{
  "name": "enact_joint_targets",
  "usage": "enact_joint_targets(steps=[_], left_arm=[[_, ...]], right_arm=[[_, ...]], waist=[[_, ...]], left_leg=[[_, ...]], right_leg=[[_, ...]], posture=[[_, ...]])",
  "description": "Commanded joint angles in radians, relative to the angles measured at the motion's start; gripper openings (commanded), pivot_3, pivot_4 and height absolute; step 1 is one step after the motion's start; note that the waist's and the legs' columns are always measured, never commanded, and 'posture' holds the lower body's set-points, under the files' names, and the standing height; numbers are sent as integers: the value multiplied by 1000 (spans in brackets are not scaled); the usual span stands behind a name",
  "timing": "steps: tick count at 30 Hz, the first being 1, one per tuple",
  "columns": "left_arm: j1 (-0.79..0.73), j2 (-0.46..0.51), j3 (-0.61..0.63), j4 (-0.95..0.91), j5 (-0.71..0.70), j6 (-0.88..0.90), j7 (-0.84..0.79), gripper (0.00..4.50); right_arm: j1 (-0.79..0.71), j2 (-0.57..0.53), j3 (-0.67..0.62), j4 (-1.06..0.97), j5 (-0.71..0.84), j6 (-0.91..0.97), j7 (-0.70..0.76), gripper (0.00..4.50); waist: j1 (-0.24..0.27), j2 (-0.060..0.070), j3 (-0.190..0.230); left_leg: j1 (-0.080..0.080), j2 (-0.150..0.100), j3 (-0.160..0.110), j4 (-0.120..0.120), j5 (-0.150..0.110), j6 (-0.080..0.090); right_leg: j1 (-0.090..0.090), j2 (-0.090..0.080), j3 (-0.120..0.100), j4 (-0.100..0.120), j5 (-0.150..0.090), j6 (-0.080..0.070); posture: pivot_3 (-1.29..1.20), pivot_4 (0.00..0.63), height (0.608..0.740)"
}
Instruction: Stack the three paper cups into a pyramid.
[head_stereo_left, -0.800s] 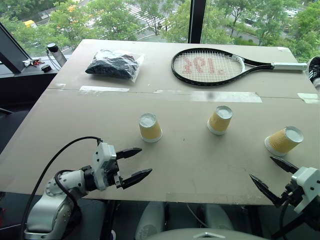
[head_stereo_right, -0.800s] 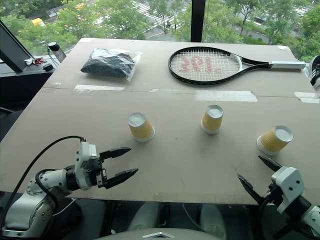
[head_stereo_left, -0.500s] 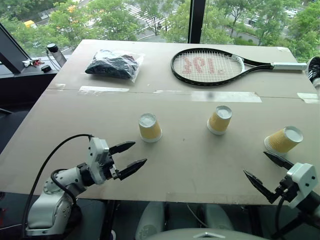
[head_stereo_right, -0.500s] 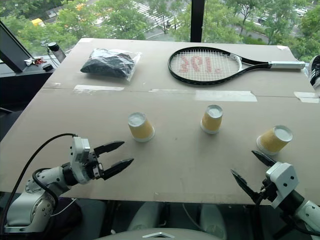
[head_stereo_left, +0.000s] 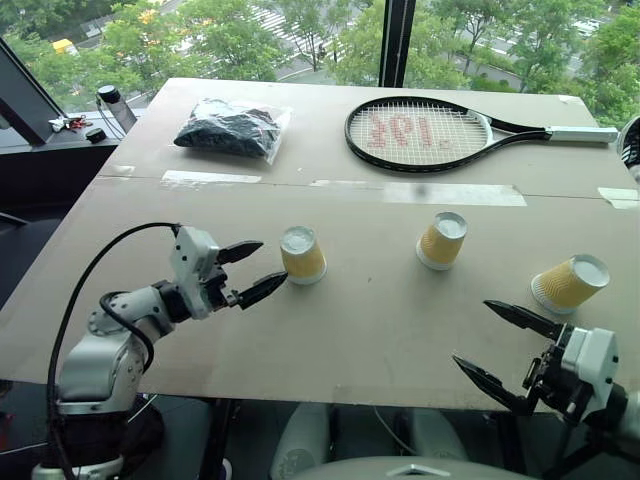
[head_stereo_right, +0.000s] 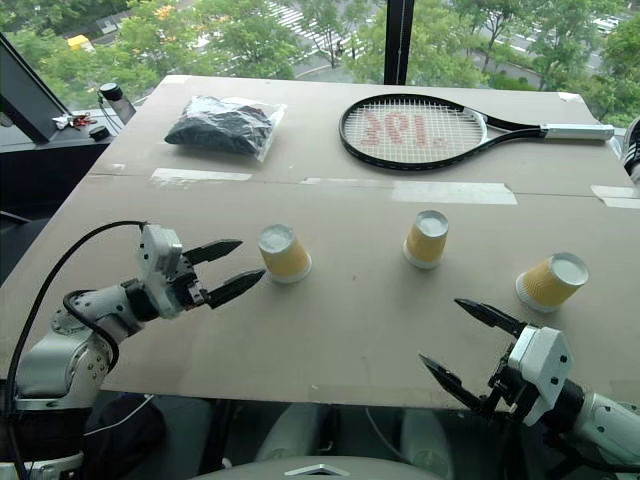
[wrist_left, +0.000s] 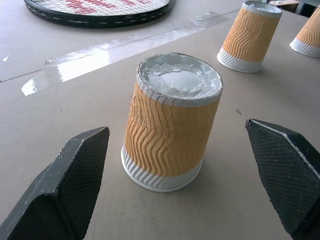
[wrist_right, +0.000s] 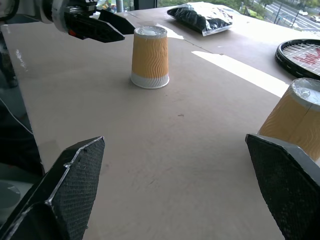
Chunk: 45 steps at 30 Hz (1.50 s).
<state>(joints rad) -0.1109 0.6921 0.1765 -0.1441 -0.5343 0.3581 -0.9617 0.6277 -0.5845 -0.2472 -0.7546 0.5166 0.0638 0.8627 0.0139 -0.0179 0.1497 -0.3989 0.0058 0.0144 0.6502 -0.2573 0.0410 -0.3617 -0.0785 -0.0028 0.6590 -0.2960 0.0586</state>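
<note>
You've got 3 orange ribbed cups, upside down, well apart: left cup (head_stereo_left: 302, 255), middle cup (head_stereo_left: 441, 240), right cup (head_stereo_left: 570, 284).

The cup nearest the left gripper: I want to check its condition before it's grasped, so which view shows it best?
The left wrist view: the leftmost cup stands upside down, close up, between the open left gripper fingers, untouched. Both eye views show it small from above; the right wrist view shows it farther off, side-on.

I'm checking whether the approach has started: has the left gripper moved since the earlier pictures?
Yes. The left gripper has moved forward toward the left paper cup; its open fingertips now reach that cup, which stays put beside the tape strip.
</note>
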Motion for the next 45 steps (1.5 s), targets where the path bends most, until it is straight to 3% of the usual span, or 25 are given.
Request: enact_joint_targets(steps=[1, 6, 10, 11, 23, 37, 41, 45], left_arm=[[-76, -5, -55, 60, 44, -26, -25, 4500], [-215, -61, -146, 205, 104, -89, -75, 4500], [-289, -92, -172, 302, 123, -130, -122, 3604], [-312, -101, -181, 325, 127, -142, -138, 3153], [-512, -260, -300, 513, 226, -257, -221, 3153], [-576, -362, -342, 669, 305, -355, -235, 3153], [-568, -355, -314, 632, 283, -323, -223, 4415], [-517, -313, -251, 486, 206, -233, -216, 4415]], right_arm=[[12, -9, -4, -51, 16, 0, 1, 4454], [51, 16, 4, -86, -16, -12, -34, 4454], [102, 51, 16, -107, -58, -35, -68, 4500], [116, 63, 19, -111, -72, -43, -80, 4500], [182, 123, 38, -122, -157, -101, -137, 4500], [182, 149, 57, -157, -203, -80, -214, 4500], [156, 149, 59, -153, -206, -47, -247, 4500], [40, 166, 72, -137, -226, 56, -345, 4500]], waist=[[-1, 0, 0], [0, 0, 0], [0, -1, 0], [0, -1, 0], [0, -1, 0], [1, -1, 0], [0, -2, 0], [-8, -2, 0]], left_leg=[[0, 0, 0, 0, 0, 0], [0, 0, 1, 1, 0, 0], [0, 0, 0, 1, 0, 0], [0, 0, 1, 1, 0, 0], [0, -1, 1, 3, 0, 0], [0, -1, 1, 3, 0, 0], [0, -1, 1, 3, 0, 0], [0, 0, 1, 3, 0, 0]], right_leg=[[0, 0, 0, 0, 0, 0], [0, 6, -2, 1, 0, 0], [0, 7, -2, 1, 0, 0], [0, 7, -2, 1, 0, 1], [0, 8, -2, 2, 0, 1], [0, 8, -2, 2, 0, 1], [0, 8, -2, 2, 0, 1], [0, 8, -1, 3, 0, 1]], posture=[[0, 150, 740], [0, 150, 740], [0, 150, 740], [0, 150, 740], [0, 150, 740], [0, 150, 740], [0, 150, 740], [0, 150, 740]])
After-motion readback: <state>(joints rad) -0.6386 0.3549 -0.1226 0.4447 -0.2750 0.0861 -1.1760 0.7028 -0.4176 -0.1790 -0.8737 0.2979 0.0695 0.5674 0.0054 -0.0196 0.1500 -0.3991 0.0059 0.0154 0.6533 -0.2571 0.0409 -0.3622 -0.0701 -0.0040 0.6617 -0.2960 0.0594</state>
